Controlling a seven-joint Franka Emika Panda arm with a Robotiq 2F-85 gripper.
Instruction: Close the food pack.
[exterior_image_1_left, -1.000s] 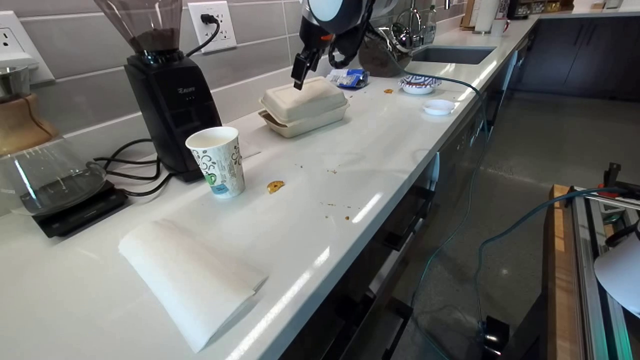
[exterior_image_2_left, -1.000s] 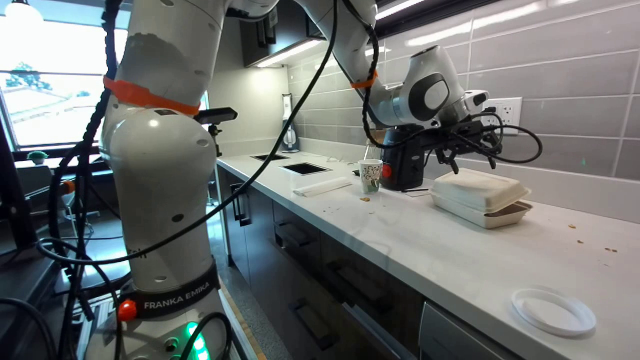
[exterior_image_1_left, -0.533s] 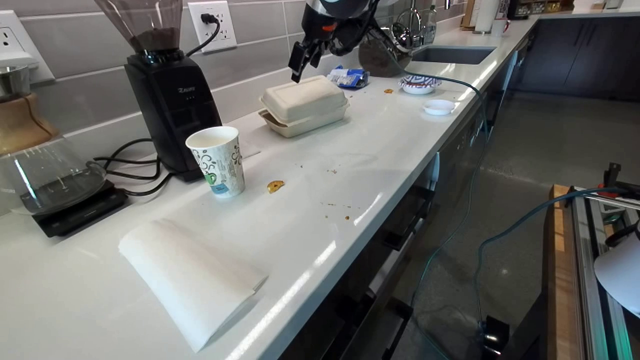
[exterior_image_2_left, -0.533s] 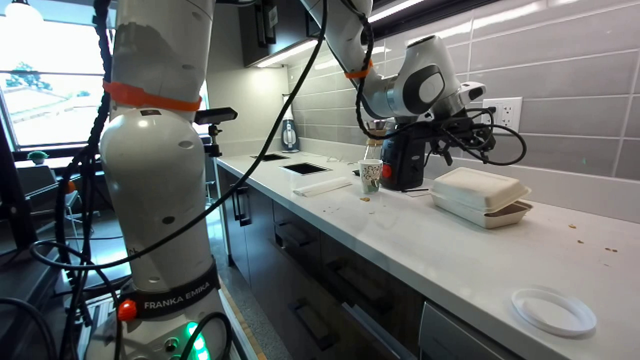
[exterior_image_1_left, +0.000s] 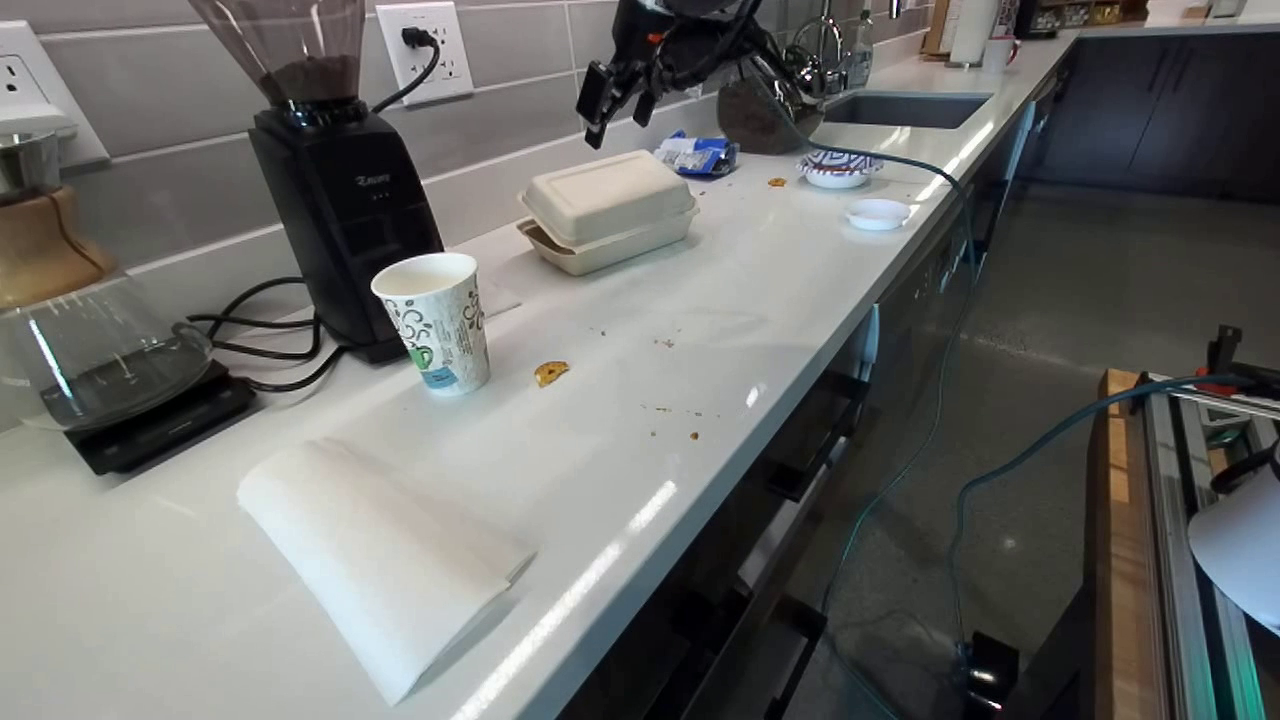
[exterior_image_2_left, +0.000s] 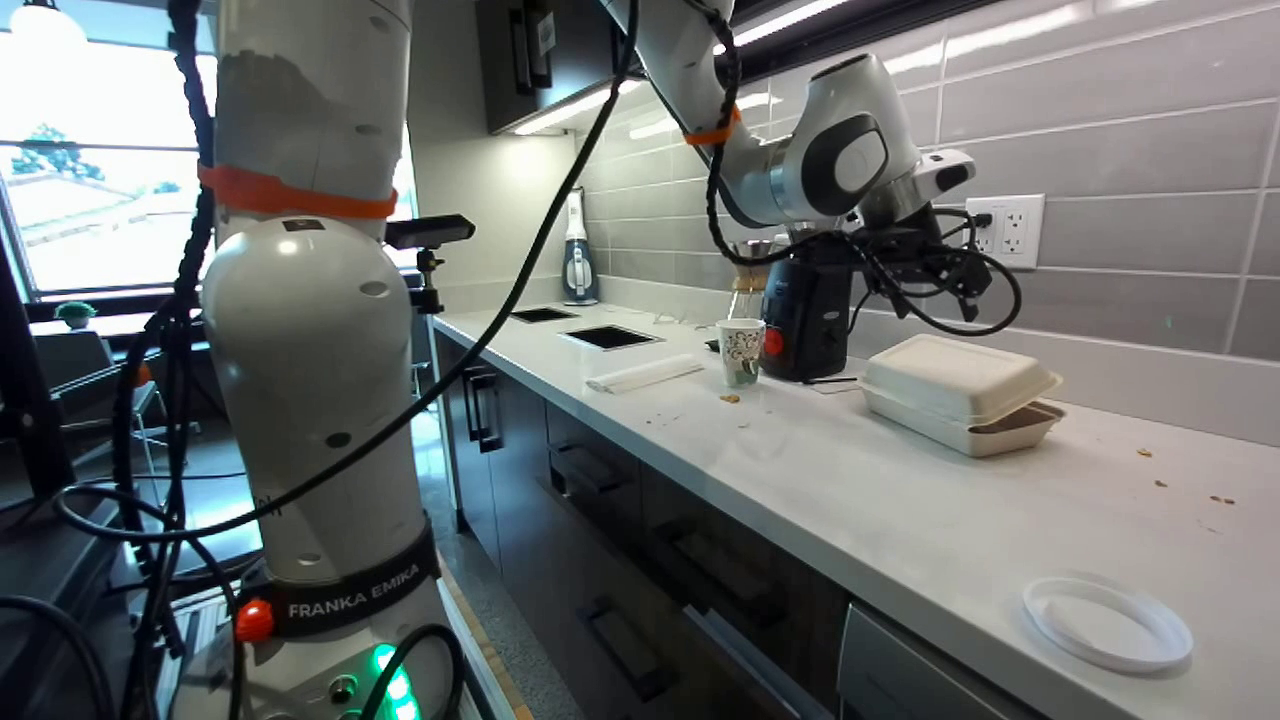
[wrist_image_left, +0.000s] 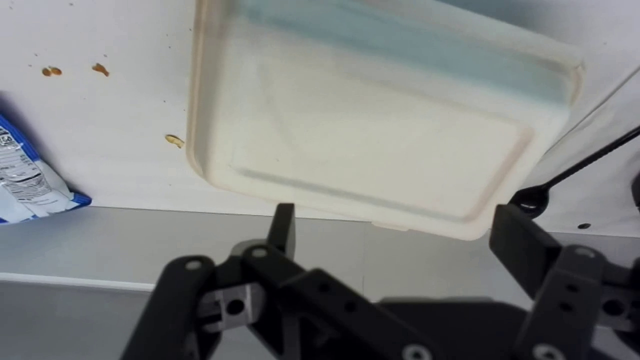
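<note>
The food pack (exterior_image_1_left: 612, 195) is an off-white clamshell box on the counter by the wall, also visible in an exterior view (exterior_image_2_left: 955, 380). Its lid lies over the base, slightly tilted, with a gap between lid and base at an end in both exterior views. Its contents are hidden. In the wrist view the lid (wrist_image_left: 370, 130) fills the upper middle. My gripper (exterior_image_1_left: 620, 130) hovers above the pack near the wall, apart from it. In the wrist view the fingers (wrist_image_left: 394, 216) are spread wide with nothing between them, beyond the lid's wall-side edge.
A black coffee grinder (exterior_image_1_left: 350, 220), a paper cup (exterior_image_1_left: 435, 325) and a folded white paper sheet (exterior_image_1_left: 380, 560) stand or lie along the counter. A blue snack bag (exterior_image_1_left: 697, 157) lies behind the pack. A black utensil (wrist_image_left: 532, 199) lies beside it. The tiled wall (exterior_image_2_left: 1130, 220) is close.
My gripper has risen a little, away from the pack's lid, and its tilt has changed. The pack looks unmoved, its lid in the same pose.
</note>
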